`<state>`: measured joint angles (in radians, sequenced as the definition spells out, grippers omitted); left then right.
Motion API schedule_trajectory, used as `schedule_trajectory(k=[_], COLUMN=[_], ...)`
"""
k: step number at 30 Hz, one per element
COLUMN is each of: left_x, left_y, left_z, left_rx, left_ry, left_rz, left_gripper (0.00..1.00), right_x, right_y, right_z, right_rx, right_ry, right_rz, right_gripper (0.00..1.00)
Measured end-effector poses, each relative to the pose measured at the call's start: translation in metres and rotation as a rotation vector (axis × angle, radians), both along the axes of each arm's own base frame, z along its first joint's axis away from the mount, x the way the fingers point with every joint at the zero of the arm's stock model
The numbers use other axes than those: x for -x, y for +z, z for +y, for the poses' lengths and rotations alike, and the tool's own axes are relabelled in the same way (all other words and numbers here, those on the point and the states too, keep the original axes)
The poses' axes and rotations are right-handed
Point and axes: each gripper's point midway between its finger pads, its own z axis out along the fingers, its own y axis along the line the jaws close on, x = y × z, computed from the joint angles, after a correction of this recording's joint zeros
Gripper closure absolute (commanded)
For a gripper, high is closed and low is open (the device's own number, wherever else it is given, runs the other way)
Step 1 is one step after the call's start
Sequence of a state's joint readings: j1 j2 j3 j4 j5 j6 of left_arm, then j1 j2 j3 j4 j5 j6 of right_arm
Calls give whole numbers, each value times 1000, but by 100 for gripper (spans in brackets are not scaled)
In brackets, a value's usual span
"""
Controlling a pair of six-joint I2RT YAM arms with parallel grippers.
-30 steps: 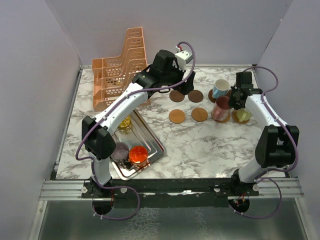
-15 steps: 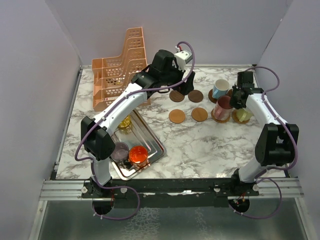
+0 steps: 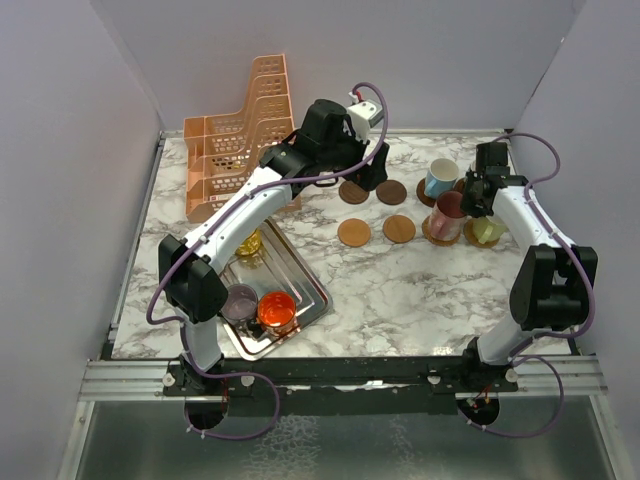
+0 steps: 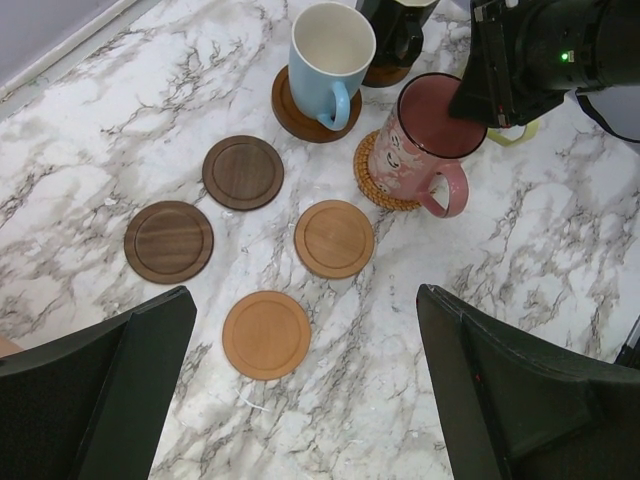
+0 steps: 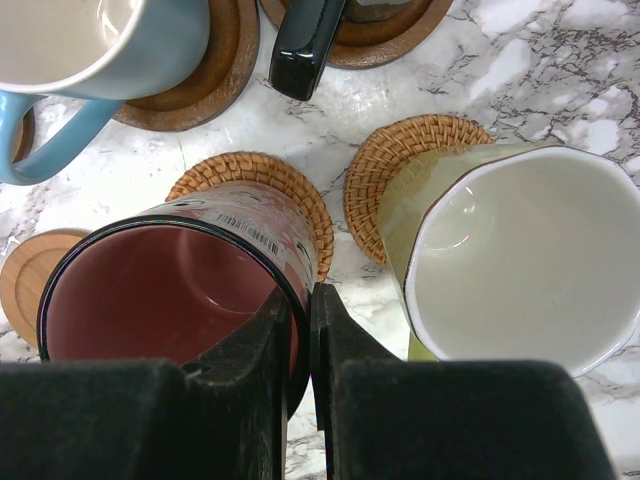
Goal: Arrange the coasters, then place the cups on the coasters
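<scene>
"While the counter (image 3: 400,290) carries everything, where do the cups (image 3: 277,310) stand?"

"Three wait in the tray (image 3: 315,290), and the others are on the right, on coasters."

"And the arms?"

"The left claw (image 4: 305,300) hangs spread wide above four bare coasters (image 4: 333,238), holding nothing. The right claw (image 5: 305,320) is clamped on the pink mug (image 4: 415,160) at its rim, probably to seat it squarely on its woven coaster (image 4: 375,192)."
</scene>
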<state>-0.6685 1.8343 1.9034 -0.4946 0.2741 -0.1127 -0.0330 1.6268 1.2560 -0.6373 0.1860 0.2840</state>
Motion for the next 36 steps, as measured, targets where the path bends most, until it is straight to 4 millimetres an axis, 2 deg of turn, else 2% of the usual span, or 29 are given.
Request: schedule_trajectory(k=[24, 28, 31, 33, 36], left_x=[2, 3, 1, 2, 1], left_y=[-1, 0, 0, 0, -1], left_z=[-1, -2, 0, 0, 0], left_rx=[5, 7, 8, 9, 8], left_ry=[-15, -20, -17, -18, -18], left_rz=[7, 8, 9, 10, 12], left_gripper=[3, 3, 3, 3, 3], right_x=[0, 0, 0, 0, -6], right_y=[0, 0, 0, 0, 2], right_z=[-1, -3, -3, -3, -1], right_rx=[0, 1, 4, 1, -4], right_ry=[-2, -4, 0, 1, 10], right_rz=[-1, -1, 1, 0, -24], right_gripper=[97, 92, 79, 74, 72])
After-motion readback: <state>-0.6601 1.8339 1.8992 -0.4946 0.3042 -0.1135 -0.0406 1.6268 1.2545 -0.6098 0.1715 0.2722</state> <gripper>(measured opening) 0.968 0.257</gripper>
